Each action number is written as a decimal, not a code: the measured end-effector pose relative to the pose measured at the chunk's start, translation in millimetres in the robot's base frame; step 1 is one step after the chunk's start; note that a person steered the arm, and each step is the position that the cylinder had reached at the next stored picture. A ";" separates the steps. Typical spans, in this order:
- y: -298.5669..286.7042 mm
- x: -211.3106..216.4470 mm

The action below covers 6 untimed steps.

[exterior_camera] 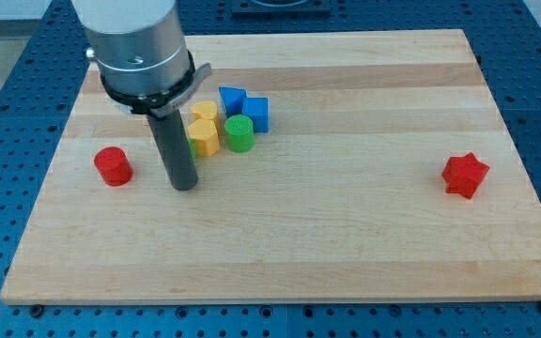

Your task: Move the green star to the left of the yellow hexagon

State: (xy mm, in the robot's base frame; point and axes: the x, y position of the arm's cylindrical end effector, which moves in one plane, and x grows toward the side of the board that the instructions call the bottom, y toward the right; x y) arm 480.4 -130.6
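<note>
My tip [186, 186] rests on the board at the view's left, below and left of a cluster of blocks. The yellow hexagon [205, 138] lies just right of the rod. A thin sliver of green [191, 145] shows between the rod and the hexagon. It is mostly hidden by the rod, so its shape cannot be made out. A green cylinder [239, 133] stands right of the hexagon and touches it or nearly does.
A second yellow block [204, 113] sits above the hexagon. Two blue blocks [232, 98] [256, 114] lie at the cluster's top right. A red cylinder [114, 166] is left of my tip. A red star [465, 176] sits far right. The wooden board [346, 253] ends at blue pegboard.
</note>
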 end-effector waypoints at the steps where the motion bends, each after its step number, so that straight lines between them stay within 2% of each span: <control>1: -22.9 -3.9; 3: -30.7 -36.8; 4: -30.7 -21.1; 5: -9.1 30.2; 6: -27.1 55.2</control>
